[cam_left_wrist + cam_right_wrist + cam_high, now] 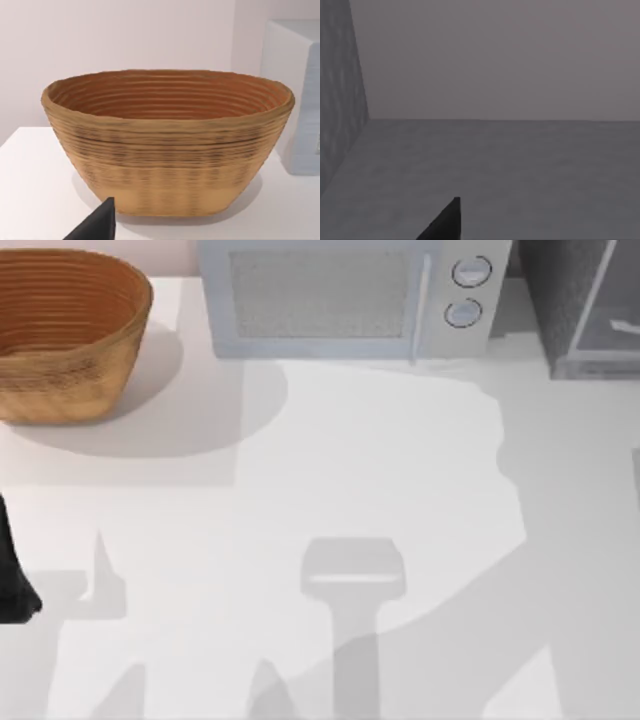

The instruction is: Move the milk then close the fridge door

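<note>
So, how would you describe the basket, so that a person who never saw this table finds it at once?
Start at the white microwave along the table's far edge. Go toward the table's left side, to the far left corner: there stands the basket. It is brown, woven, oval and open on top, unlike the boxy white microwave beside it.

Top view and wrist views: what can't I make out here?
- Fridge: cut off by the top view's upper right corner.
- Left arm: cut off by the top view's left edge.
- Basket floor: left wrist view, hidden behind its near wall.
- Microwave: top view's upper edge cuts its back.
</note>
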Controlling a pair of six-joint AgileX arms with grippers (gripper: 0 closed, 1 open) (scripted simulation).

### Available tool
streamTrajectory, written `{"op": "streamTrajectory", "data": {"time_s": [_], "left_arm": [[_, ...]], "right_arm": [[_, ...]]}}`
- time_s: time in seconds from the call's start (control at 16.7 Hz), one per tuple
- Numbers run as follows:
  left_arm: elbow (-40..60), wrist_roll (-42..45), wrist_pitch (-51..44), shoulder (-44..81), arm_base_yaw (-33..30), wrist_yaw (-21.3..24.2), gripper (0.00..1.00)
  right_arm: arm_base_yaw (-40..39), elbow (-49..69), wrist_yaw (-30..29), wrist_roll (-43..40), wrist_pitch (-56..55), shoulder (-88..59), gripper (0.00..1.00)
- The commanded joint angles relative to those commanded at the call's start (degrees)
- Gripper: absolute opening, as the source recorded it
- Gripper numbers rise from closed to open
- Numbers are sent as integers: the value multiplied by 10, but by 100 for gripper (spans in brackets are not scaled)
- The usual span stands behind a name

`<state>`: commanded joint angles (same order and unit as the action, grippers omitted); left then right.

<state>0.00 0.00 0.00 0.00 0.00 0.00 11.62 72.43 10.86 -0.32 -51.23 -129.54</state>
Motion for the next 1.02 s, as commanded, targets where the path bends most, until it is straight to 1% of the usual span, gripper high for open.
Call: {"op": "streamTrajectory", "data": {"time_s": [0.6, 0.78, 1.02], "left_arm": [[0, 0, 0, 0, 0, 0, 100], [0, 0, 0, 0, 0, 0, 100], [0, 0, 0, 0, 0, 0, 100]], "right_arm": [[-1, -10, -3, 1, 6, 18, 100], [-4, -49, -12, 4, 34, 90, 100], [-18, -140, -26, 5, 98, 265, 100]]}}
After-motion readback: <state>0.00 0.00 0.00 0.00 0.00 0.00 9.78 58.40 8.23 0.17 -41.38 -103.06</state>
